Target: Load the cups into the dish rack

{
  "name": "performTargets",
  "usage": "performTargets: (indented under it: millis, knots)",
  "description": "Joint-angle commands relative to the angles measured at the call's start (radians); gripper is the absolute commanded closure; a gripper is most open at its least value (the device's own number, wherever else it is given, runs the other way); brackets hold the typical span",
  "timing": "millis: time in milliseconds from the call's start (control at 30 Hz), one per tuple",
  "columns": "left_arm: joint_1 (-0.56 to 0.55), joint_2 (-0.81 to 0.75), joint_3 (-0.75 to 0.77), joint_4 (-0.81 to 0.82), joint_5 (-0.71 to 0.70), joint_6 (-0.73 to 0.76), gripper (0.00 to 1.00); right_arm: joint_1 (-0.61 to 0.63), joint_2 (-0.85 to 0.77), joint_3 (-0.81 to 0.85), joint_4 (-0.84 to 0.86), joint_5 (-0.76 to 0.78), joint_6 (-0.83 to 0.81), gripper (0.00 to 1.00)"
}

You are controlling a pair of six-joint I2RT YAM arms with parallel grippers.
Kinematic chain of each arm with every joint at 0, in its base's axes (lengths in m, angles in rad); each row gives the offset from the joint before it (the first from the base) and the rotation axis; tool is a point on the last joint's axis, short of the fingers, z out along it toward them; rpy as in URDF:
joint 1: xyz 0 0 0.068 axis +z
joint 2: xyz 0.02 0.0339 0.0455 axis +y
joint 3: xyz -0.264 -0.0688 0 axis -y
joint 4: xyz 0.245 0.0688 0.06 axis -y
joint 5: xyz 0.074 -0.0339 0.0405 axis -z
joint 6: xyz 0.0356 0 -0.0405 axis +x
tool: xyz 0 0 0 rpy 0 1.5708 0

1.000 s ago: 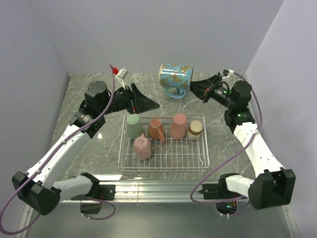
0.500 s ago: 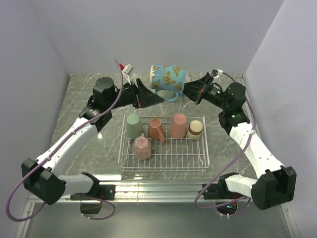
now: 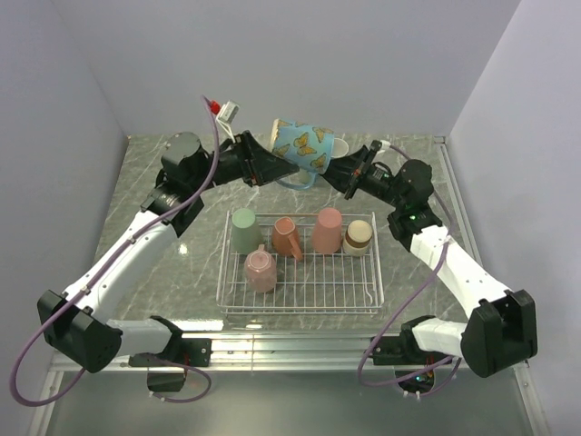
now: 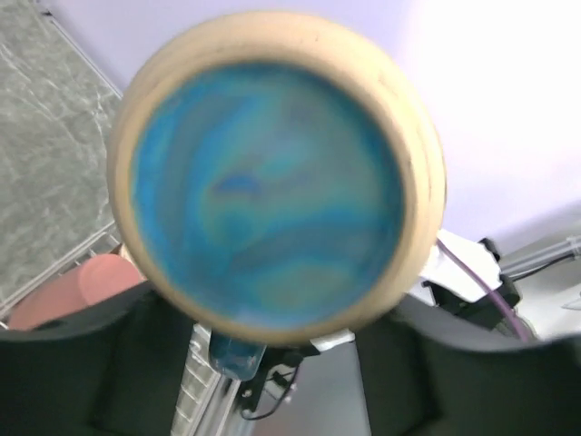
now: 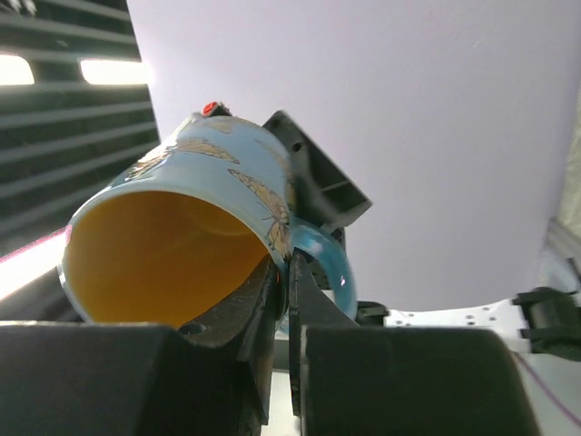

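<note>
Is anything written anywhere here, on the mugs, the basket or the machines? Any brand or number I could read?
No text can be read in any view.
Blue mug: butterfly pictures only, no words.
Pink cup and the others in the dish rack: plain, no marks visible.
White tag on the left arm's cable: too small to tell if it bears writing.

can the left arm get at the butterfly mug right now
Probably yes. The right gripper pinches the butterfly mug by its rim, up in the air, with its base turned toward the left gripper. That gripper's fingers are spread open right at the base, and it already sits between them.
</note>
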Motion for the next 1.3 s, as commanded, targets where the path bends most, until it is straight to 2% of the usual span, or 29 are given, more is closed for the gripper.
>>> performTargets:
  millis: [0, 33, 100, 133, 233, 433, 567, 600, 700, 800, 833, 933, 1100, 1133, 1267]
  knots:
    - [0.005, -0.012, 0.060, 0.113, 0.014, -0.033, 0.39, 0.028, 0.006, -0.006, 0.210, 0.006, 0.102, 1.00]
    - [0.005, -0.008, 0.072, 0.120, 0.016, -0.036, 0.50, 0.032, 0.012, -0.008, 0.224, 0.009, 0.113, 1.00]
    - [0.003, -0.003, 0.091, 0.124, 0.024, -0.042, 0.65, 0.040, 0.023, -0.006, 0.239, 0.013, 0.123, 1.00]
    - [0.003, -0.002, 0.097, 0.121, 0.025, -0.040, 0.82, 0.041, 0.026, -0.006, 0.247, 0.016, 0.128, 1.00]
    - [0.003, 0.008, 0.114, 0.103, 0.030, -0.039, 1.00, 0.043, 0.040, -0.003, 0.273, 0.015, 0.145, 1.00]
    - [0.005, 0.008, 0.105, 0.097, 0.034, -0.030, 1.00, 0.044, 0.053, 0.001, 0.268, 0.003, 0.124, 1.00]
    - [0.005, 0.003, 0.164, -0.085, -0.050, 0.079, 1.00, 0.038, 0.044, -0.003, 0.223, -0.014, 0.074, 1.00]
    - [0.003, 0.000, 0.187, -0.186, -0.067, 0.136, 1.00, 0.035, 0.037, -0.003, 0.200, -0.019, 0.055, 1.00]
    - [0.005, -0.023, 0.203, -0.314, -0.142, 0.220, 1.00, 0.012, 0.011, 0.015, 0.043, -0.045, -0.094, 0.99]
    - [0.003, -0.046, 0.188, -0.366, -0.179, 0.257, 1.00, -0.023, -0.014, 0.065, -0.220, -0.053, -0.230, 0.80]
    - [0.005, -0.051, 0.178, -0.377, -0.182, 0.259, 1.00, -0.034, -0.020, 0.094, -0.376, -0.042, -0.327, 0.71]
    - [0.005, -0.066, 0.152, -0.380, -0.194, 0.256, 1.00, -0.070, -0.043, 0.116, -0.562, -0.001, -0.447, 0.53]
    - [0.005, -0.068, 0.152, -0.403, -0.216, 0.274, 1.00, -0.136, -0.077, 0.136, -0.770, 0.056, -0.573, 0.48]
    - [0.005, -0.066, 0.155, -0.411, -0.210, 0.283, 1.00, -0.164, -0.080, 0.171, -0.875, 0.075, -0.647, 0.48]
    - [0.000, -0.063, 0.155, -0.480, -0.179, 0.335, 1.00, -0.242, -0.086, 0.260, -1.069, 0.156, -0.814, 0.48]
